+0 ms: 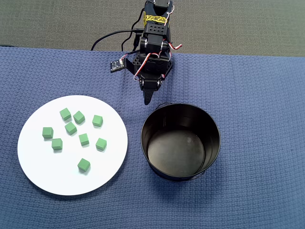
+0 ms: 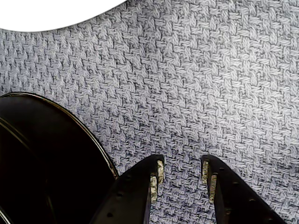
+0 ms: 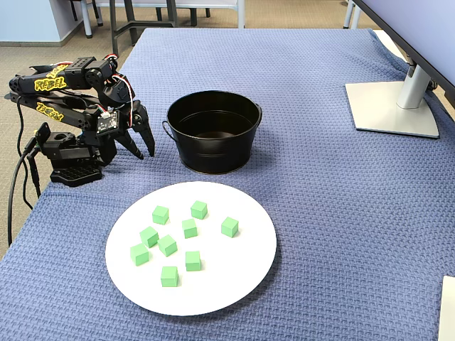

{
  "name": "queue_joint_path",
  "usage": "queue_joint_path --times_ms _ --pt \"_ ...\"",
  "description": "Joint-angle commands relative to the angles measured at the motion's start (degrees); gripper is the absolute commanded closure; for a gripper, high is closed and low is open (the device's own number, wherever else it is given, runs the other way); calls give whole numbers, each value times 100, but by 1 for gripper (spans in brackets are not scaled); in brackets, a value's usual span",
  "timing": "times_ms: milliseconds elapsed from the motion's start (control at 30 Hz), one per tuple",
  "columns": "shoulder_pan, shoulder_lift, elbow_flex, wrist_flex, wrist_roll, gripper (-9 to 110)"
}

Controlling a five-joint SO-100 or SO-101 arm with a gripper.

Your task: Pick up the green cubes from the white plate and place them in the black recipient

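Gripper (image 2: 181, 175): hanging empty at the bottom centre of the wrist view, jaws standing a narrow gap apart with only cloth showing between them; in the overhead view it (image 1: 148, 99) is pointing down toward the frame's middle, just above the pot's rim; in the fixed view (image 3: 143, 150) it is sitting at the left, tips just off the cloth.
Arm (image 3: 67, 106): black, folding low at the left edge of the fixed view, yellow lettering showing on its links, cables trailing off the table edge.
Black recipient (image 1: 209, 148): standing upright at centre-right of the overhead view, just beside the gripper, showing nothing inside; filling the lower left of the wrist view (image 2: 42, 154).
White plate (image 1: 57, 176): lying flat at the left of the overhead view, near the pot but not touching it; showing as a white arc at the top left of the wrist view (image 2: 51, 11).
Green cubes (image 1: 71, 128): nine, all resting on the plate in a loose cluster, mostly apart from each other; clustering toward the plate's left half in the fixed view (image 3: 168, 245).
Cloth (image 1: 257, 95): blue woven fabric covering the table under everything.
Monitor stand (image 3: 398, 106): sitting at the upper right of the fixed view.
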Motion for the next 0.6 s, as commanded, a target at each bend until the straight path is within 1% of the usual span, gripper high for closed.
queue_joint_path --times_ms 0,167,267,400,567 --pt "-211 -413 -237 -404 703 96" --pt "-79 -431 -185 -853 800 96" --pt "-97 -396 -149 -861 738 97" --pt "-97 -387 -246 -598 668 99" --pt "141 -396 -1046 158 712 99"
